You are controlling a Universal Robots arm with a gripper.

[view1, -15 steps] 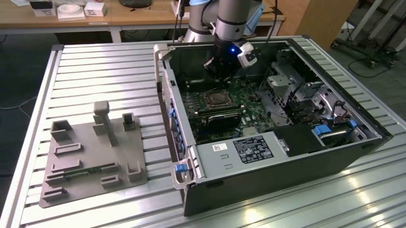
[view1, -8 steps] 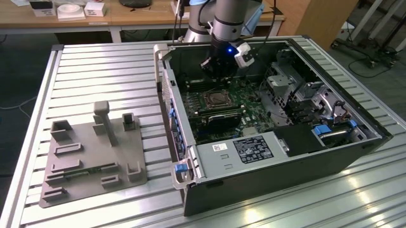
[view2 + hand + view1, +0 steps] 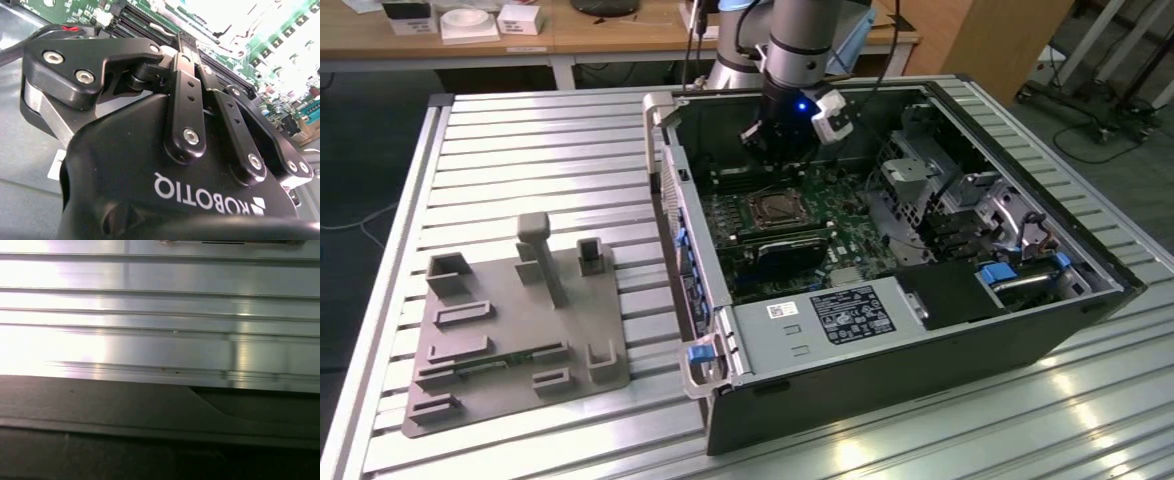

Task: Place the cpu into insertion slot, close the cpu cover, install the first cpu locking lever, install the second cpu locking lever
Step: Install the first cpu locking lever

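Observation:
In the exterior view the open computer case (image 3: 670, 190) lies on its side with the green motherboard (image 3: 834, 215) facing up. The insertion slot (image 3: 774, 208) is a square socket near the board's middle. The cpu cover (image 3: 750, 212), a silvery frame, appears to lie flat around a brownish centre. I cannot tell the cpu apart from the socket, and the locking levers are too small to make out. My gripper (image 3: 778, 160) hangs from the arm just beyond the socket, low over the board. In the second wrist view the black gripper (image 3: 187, 42) points at dark memory slots (image 3: 150, 30).
A labelled grey box (image 3: 851, 315) fills the case's near end, with a blue latch (image 3: 702, 355) at its corner. Drive cages (image 3: 927, 170) stand at the exterior view's right. A grey fixture plate (image 3: 507, 320) sits on the slatted aluminium table (image 3: 160, 305).

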